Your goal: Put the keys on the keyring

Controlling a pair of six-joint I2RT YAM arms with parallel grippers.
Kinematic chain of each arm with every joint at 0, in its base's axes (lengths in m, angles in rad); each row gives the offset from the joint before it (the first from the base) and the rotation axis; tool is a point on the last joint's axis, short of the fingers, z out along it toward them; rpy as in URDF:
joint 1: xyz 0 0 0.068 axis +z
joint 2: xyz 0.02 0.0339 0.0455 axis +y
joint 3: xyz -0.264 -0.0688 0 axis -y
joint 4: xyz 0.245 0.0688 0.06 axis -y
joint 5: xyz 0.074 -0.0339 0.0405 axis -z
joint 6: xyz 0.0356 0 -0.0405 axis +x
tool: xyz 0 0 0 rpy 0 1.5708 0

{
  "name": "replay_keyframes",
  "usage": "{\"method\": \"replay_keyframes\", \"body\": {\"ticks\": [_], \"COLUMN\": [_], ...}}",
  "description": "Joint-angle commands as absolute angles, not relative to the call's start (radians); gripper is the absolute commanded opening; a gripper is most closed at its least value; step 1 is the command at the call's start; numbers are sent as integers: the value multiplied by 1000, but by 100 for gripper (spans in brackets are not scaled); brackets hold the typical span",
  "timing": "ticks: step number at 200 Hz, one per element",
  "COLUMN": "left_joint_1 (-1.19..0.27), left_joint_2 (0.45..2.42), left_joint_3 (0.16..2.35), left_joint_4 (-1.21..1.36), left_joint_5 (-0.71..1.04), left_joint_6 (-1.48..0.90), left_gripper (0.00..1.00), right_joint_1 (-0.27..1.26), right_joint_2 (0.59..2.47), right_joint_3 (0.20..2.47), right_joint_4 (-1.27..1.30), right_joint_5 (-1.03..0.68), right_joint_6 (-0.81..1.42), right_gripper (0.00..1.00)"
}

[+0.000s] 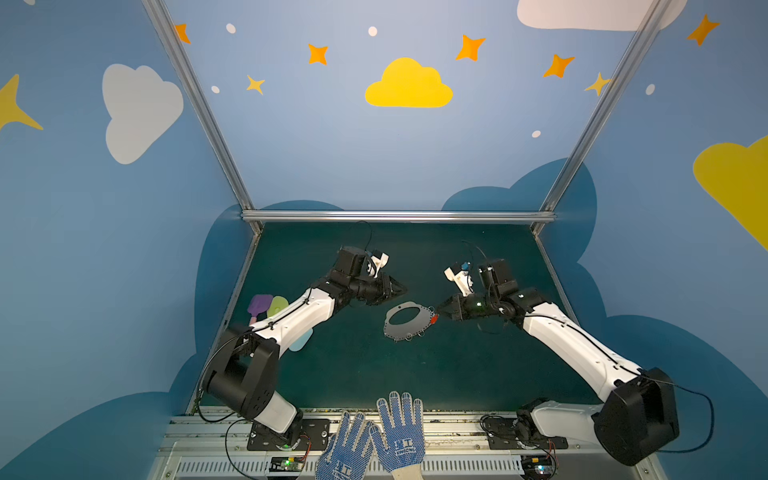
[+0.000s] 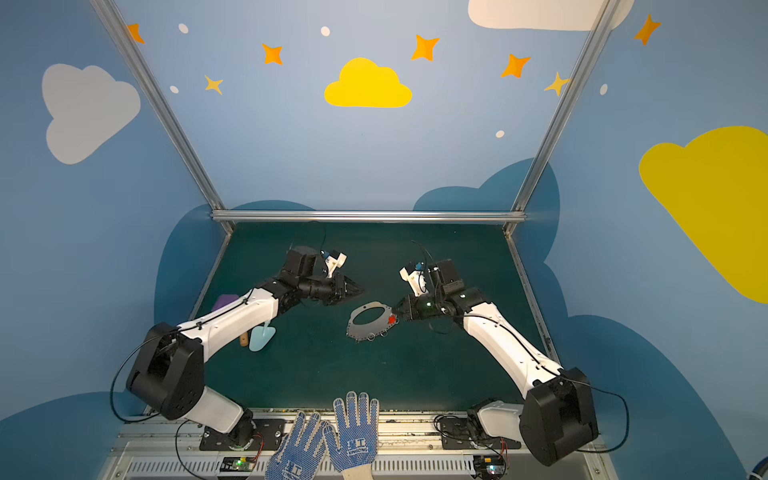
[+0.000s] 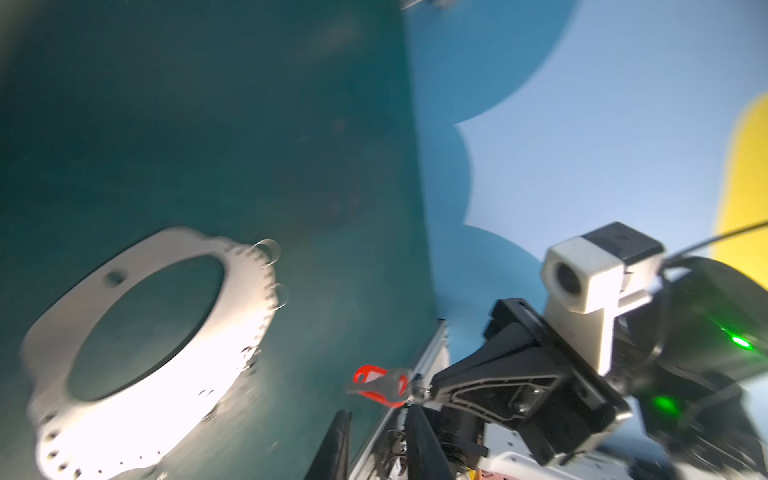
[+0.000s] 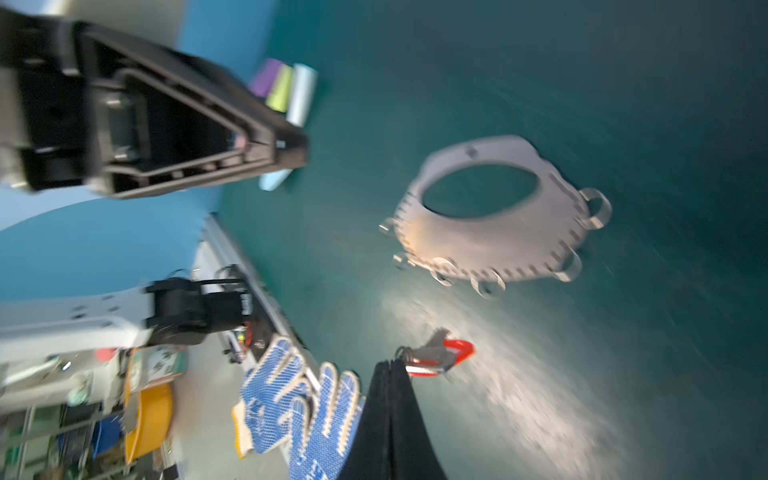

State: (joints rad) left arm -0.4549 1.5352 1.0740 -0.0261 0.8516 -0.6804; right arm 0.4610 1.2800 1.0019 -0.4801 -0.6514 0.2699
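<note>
Holding keys (image 4: 436, 357) in right claw (image 4: 390, 362), near keyring (image 1: 409, 329) rim — nothing in left claw (image 1: 403, 286), jaws narrowly apart. Can't read white print on gloves (image 1: 400, 436) — blurred.

The left arm (image 1: 299, 316) covers much of the toy shovels (image 1: 262, 305); both wrist views blur the keyring (image 3: 216, 353)

The flat grey metal plate (image 1: 409, 331) lies on the green mat (image 1: 415, 374). The small silver red-tagged key (image 1: 434, 319) hangs just beside its right edge, in the right gripper (image 1: 439, 312). Pastel toy shovels (image 1: 266, 306) lie far left; blue dotted gloves (image 1: 384, 436) in front.
</note>
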Motion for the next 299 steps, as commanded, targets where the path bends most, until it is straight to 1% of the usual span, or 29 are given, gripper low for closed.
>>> {"method": "replay_keyframes", "body": {"ticks": [1, 15, 30, 38, 53, 72, 106, 129, 154, 204, 231, 299], "left_joint_1": [-452, -446, -439, -438, -439, -447, -473, -486, -500, -521, -536, -539], "left_joint_2": [1481, 1460, 1440, 1437, 1440, 1443, 1439, 1432, 1425, 1420, 1425, 1407], "left_joint_3": [1112, 1124, 1127, 1127, 1136, 1143, 1150, 1154, 1153, 1145, 1155, 1162], "left_joint_4": [-20, -32, -33, -29, -29, -26, -20, -23, -25, 31, 45, 43], "left_joint_5": [998, 1020, 1040, 1052, 1104, 1155, 1205, 1224, 1214, 1204, 1204, 1181], "left_joint_6": [-593, -572, -558, -558, -553, -555, -556, -554, -553, -592, -601, -603], "left_gripper": [32, 38, 38, 37, 29, 24, 24, 24, 29, 28, 24, 9], "right_joint_1": [461, 455, 442, 438, 432, 424, 413, 411, 410, 410, 409, 401], "right_joint_2": [1269, 1273, 1276, 1276, 1275, 1272, 1271, 1279, 1283, 1279, 1276, 1280], "right_joint_3": [1058, 1079, 1089, 1091, 1095, 1100, 1091, 1092, 1095, 1075, 1059, 1036], "right_joint_4": [-434, -417, -380, -358, -329, -303, -218, -197, -184, -127, -89, -68], "right_joint_5": [-832, -897, -977, -1015, -1069, -1115, -1175, -1186, -1203, -1201, -1202, -1200], "right_joint_6": [217, 215, 229, 240, 257, 276, 335, 354, 362, 404, 427, 437], "right_gripper": [0, 0, 0, 0, 0, 0, 0, 0, 0, 0, 0, 0]}}
